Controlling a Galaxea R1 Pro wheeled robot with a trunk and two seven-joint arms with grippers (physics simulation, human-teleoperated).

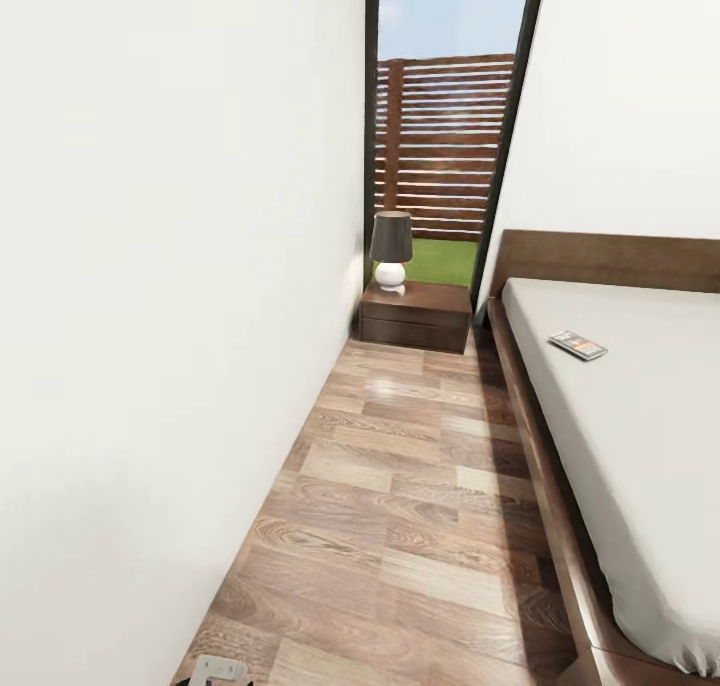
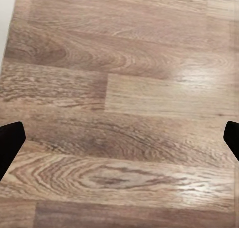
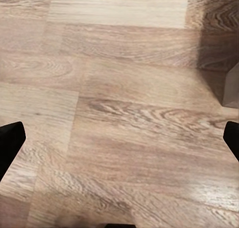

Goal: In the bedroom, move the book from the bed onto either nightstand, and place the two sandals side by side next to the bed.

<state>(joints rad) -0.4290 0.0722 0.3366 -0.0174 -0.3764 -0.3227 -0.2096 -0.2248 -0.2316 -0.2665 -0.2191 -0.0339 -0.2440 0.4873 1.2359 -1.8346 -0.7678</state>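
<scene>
Both sets of fingers are hanging wide open right now, each pair showing as dark tips at the far edges of its wrist view. The left gripper is holding nothing and touching nothing, just pointing down at bare wood-plank floor. Same deal with the right gripper: fingers spread, empty, floor underneath, with a dark brown corner poking in at one edge that I'm guessing is the bed frame, can't say for sure.

Moving outward in the head view, the robot is sitting in the narrow aisle between a white wall and the bed. The book is lying flat on the mattress, up toward the headboard and close to the near edge. The nightstand is at the far end of the aisle under the window, with a lamp standing on the left part of its surface. No sandals spotted here.

My take: it's an approach step, so roll forward until the book is beside the right arm, then come down on it from above. It's thin, so grabbing by an edge looks smartest. Drop it on the free part of the surface, away from the lamp.
</scene>
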